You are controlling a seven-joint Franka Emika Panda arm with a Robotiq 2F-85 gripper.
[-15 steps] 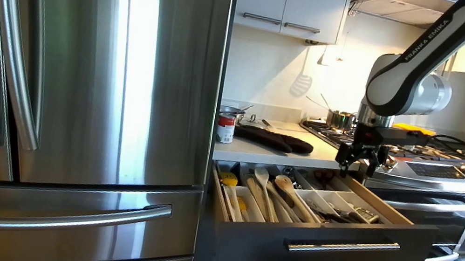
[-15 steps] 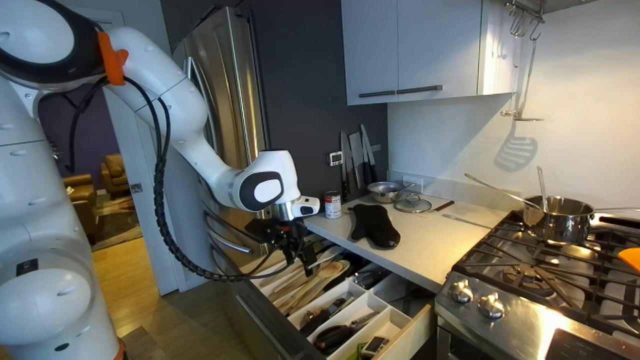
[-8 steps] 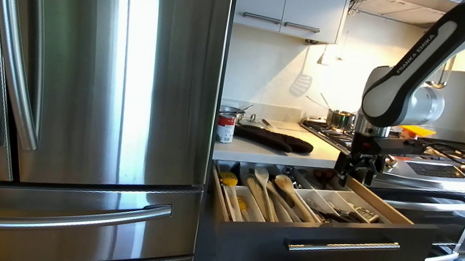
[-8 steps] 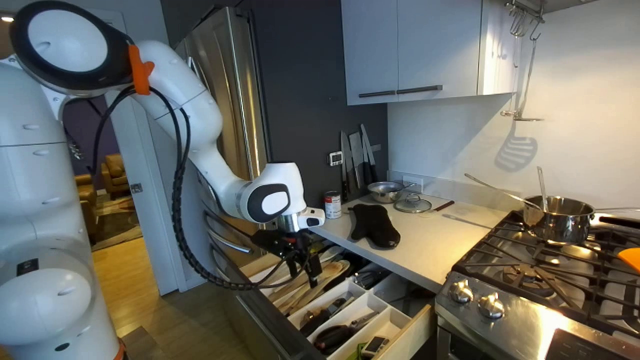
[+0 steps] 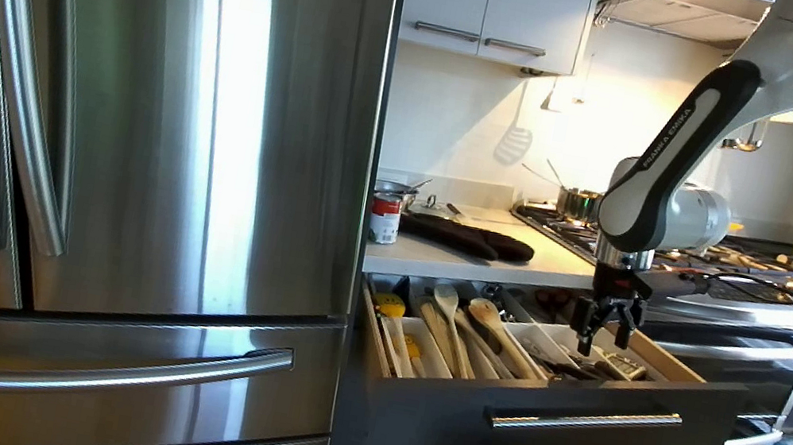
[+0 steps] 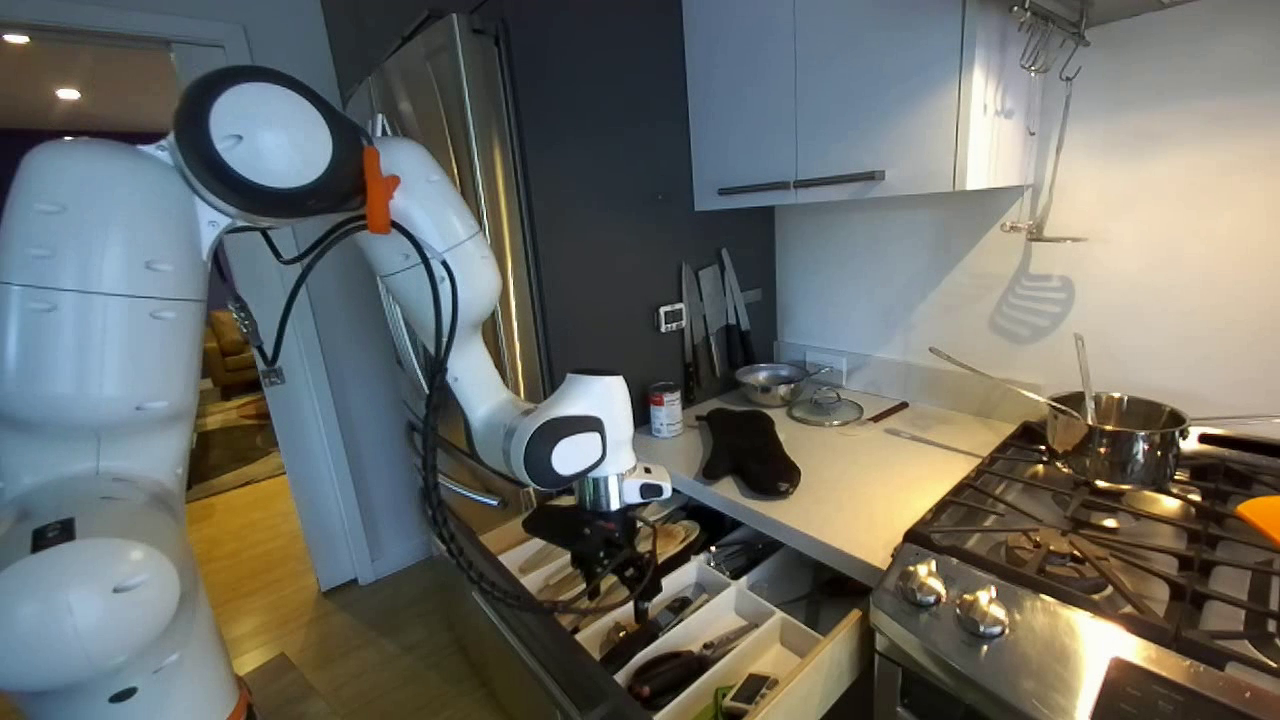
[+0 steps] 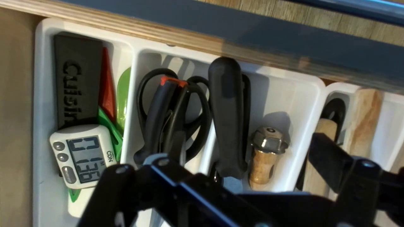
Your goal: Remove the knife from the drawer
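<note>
The drawer (image 5: 428, 421) stands pulled out in both exterior views; its light wooden side (image 6: 825, 665) shows, with white trays inside. The knife (image 7: 225, 116) lies in a tray compartment, its thick black handle toward the drawer front. Most of its blade is hidden behind my gripper in the wrist view. The knife's handle also shows in an exterior view (image 6: 632, 650). My gripper (image 5: 603, 344) points down, open and empty, just above the tray compartments. In the wrist view my gripper's (image 7: 254, 153) fingers stand on either side of the knife, apart from it.
Black-handled scissors (image 7: 189, 94) and a wood-and-metal stopper (image 7: 266, 154) lie beside the knife. A white timer (image 7: 83, 156) and wooden spoons (image 5: 492, 323) fill other compartments. The countertop (image 6: 850, 480) overhangs the drawer's back. The stove (image 6: 1000, 610) and fridge (image 5: 138, 131) flank it.
My gripper has moved almost straight down toward the drawer, staying open. The arm has swung with it. The drawer and its contents have not moved.
</note>
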